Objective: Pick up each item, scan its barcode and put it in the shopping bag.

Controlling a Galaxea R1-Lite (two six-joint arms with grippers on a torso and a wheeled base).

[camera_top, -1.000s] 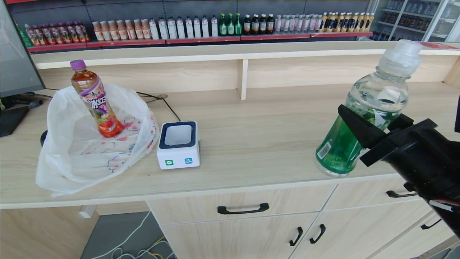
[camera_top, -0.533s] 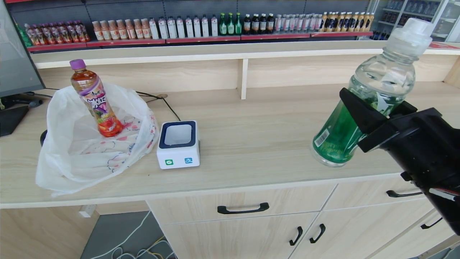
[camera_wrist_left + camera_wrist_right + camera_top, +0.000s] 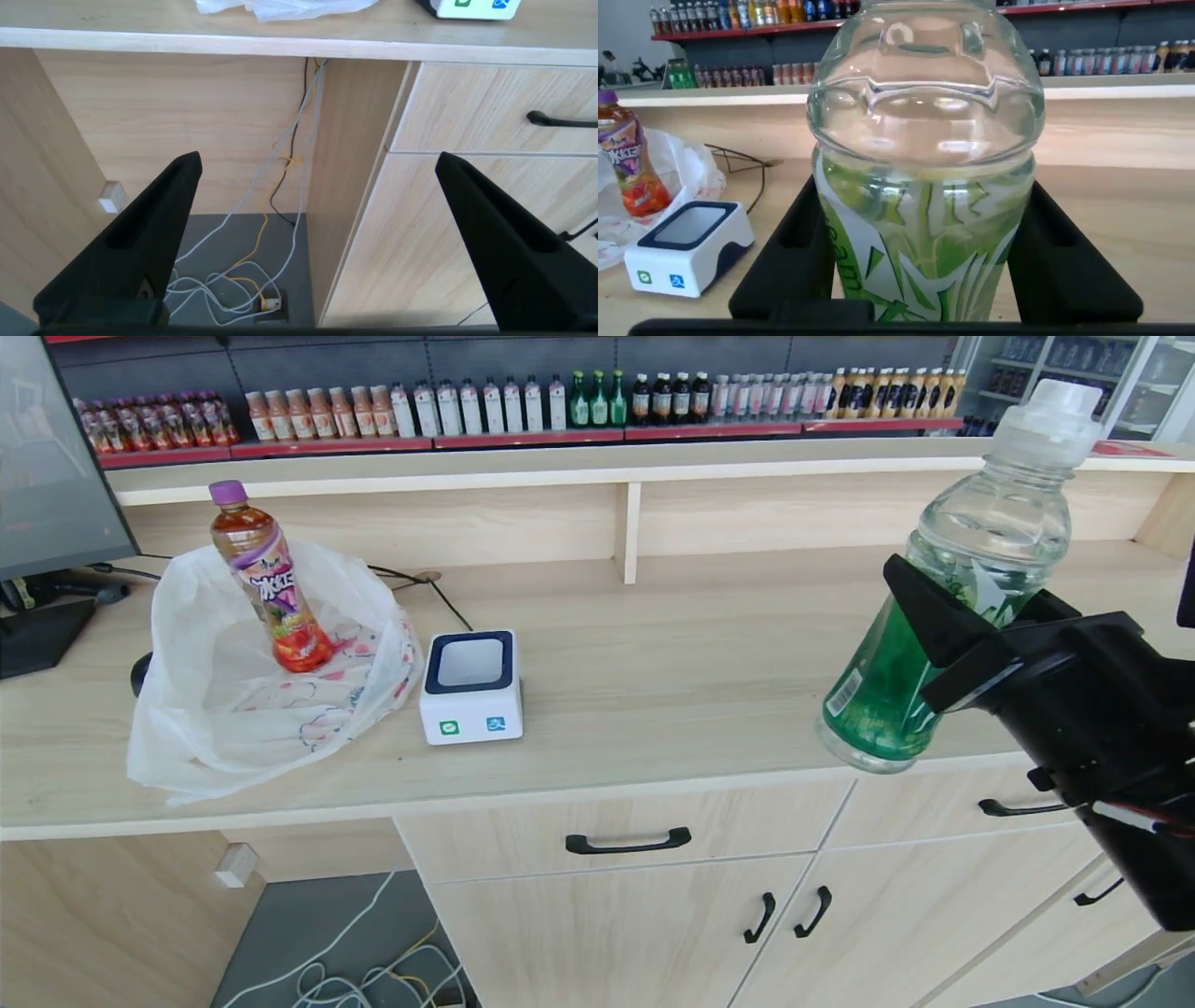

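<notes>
We've got the right gripper (image 3: 976, 616) clamped round the green bottle (image 3: 887, 695), lifted upright, well right of the scanner (image 3: 470, 686) on the surface (image 3: 672, 691). Just left of the scanner, the shopping bag (image 3: 233, 728) holds a tea bottle (image 3: 271, 583). Our left gripper (image 3: 318, 233) hangs wide open and empty, lower than the scanner.

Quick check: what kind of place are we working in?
Probably a shop checkout: a wooden counter with a barcode scanner and a shopping bag on it, and shelves of bottled drinks behind.
</notes>
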